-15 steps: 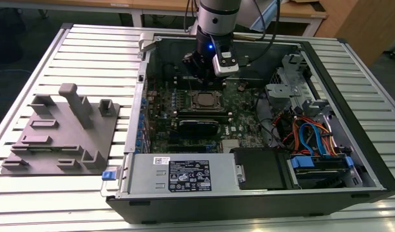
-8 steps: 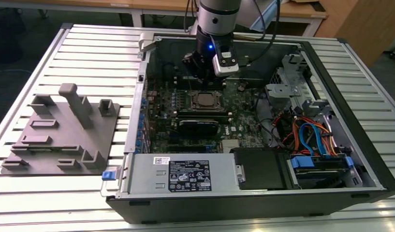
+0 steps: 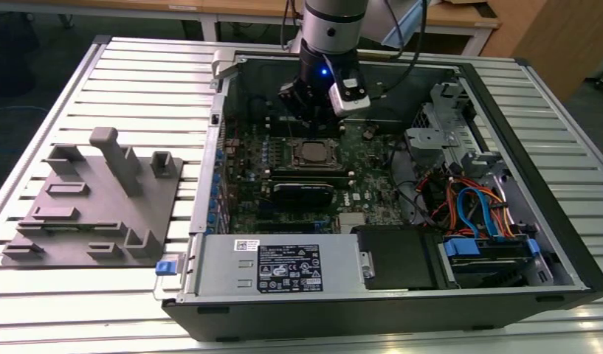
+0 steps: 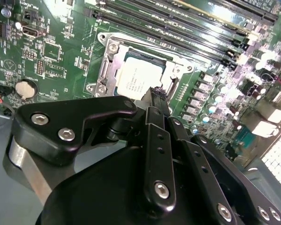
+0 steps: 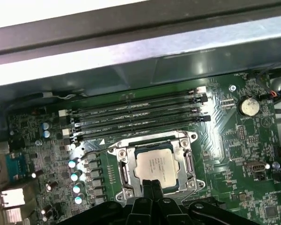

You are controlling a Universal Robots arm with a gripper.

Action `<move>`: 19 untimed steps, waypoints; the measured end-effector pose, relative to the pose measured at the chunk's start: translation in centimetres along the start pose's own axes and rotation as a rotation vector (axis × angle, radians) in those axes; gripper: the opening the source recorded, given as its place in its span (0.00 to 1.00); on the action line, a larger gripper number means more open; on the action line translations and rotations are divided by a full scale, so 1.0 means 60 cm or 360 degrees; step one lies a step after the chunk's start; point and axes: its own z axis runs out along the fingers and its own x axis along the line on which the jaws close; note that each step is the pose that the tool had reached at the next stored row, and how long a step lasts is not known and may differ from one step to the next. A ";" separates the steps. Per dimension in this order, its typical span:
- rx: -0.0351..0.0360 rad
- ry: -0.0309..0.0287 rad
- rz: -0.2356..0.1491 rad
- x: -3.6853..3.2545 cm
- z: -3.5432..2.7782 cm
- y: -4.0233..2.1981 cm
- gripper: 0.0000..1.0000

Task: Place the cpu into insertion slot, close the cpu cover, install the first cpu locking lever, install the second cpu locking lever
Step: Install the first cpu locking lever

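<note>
cpu (image 5: pixel 153 164) in insertion slot (image 5: pixel 188 164) w/ cpu cover (image 5: pixel 152 143) flat on top; jaws closed, empty, just abv.

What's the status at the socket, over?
Tool shut, empty, tips at the cover edge. Cpu seated, cover down around it. No obstruction seen.
</note>
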 end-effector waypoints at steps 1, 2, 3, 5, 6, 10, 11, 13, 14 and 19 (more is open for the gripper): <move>0.0000 -0.00016 -0.0003 0.001 0.000 0.000 0.10; -0.0001 -0.00042 -0.0006 0.003 0.000 -0.001 0.10; -0.0002 -0.00081 -0.0007 0.005 0.000 -0.001 0.10; -0.0003 -0.00169 -0.0009 0.010 0.000 -0.002 0.10; -0.0004 -0.00206 -0.0010 0.011 0.000 -0.002 0.10; -0.0004 -0.00218 -0.0011 0.012 0.000 -0.002 0.10; -0.0004 -0.00217 -0.0011 0.012 0.000 -0.002 0.10; -0.0004 -0.00217 -0.0011 0.012 0.000 -0.002 0.10; -0.0004 -0.00217 -0.0011 0.012 0.000 -0.002 0.10; -0.0004 -0.00217 -0.0011 0.012 0.000 -0.002 0.10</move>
